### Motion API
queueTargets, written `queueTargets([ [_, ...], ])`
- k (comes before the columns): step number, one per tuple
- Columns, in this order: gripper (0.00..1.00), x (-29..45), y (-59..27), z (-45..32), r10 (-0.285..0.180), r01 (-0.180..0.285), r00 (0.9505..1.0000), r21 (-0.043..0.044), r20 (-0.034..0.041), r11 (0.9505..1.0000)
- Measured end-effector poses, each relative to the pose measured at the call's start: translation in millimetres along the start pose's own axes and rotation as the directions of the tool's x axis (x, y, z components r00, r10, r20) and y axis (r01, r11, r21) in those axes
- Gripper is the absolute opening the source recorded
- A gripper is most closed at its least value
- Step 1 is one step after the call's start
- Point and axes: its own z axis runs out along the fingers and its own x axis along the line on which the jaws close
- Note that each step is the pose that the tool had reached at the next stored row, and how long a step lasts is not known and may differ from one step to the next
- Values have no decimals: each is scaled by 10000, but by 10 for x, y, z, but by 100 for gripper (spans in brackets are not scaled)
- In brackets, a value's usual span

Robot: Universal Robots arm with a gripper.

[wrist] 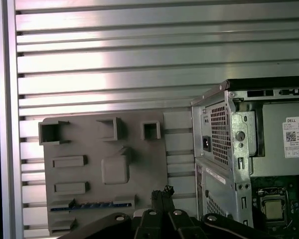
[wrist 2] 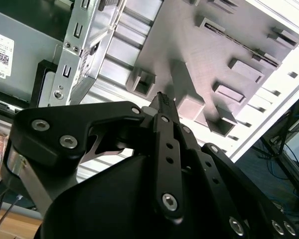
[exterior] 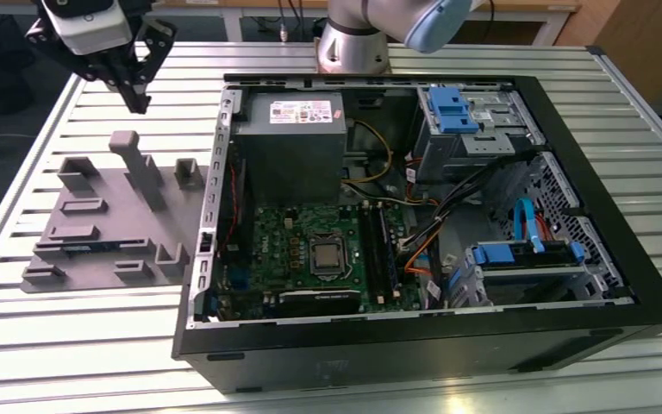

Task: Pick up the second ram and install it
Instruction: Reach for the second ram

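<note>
- Blue-green ram (wrist: 89,204): a slim stick seated on edge in a long slot of the tray, at the end far from the tall blocks. It probably stands this way so its upper edge is offered to a pinch from above. Not yet lifted.
- Grey plastic tray (wrist: 139,169): a flat plate with upright blocks and pockets, lying on the desk just beside the case. Its slots likely fix each part at a known spot.
- Black end effector (exterior: 138,103): fingers drawn together with nothing between them. It hangs above the desk past the tray's tall-block end, well apart from the ram. In the first wrist view its tips (wrist: 162,191) lie over the tray edge nearest the case.
- Black case (exterior: 423,345): lies on its side, open, so that the board faces up for reach from above.
- Green motherboard (exterior: 296,233): on the case floor, with the long memory slots along the side towards the exterior view's right. Whether a stick already sits there I cannot tell.
- Aluminium desk (exterior: 55,345): slatted, carrying the tray and the case.
</note>
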Motion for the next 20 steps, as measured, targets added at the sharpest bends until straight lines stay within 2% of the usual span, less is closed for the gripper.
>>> queueTargets([
  [3,11,34,-3,6,0,0,10000,-1,1,10000],
  [11,11,188,-31,22,0,0,10000,0,-1,10000],
  [17,11,350,-115,33,0,0,10000,0,-1,10000],
  [20,11,391,-152,39,-2,2,10000,-1,0,10000],
])
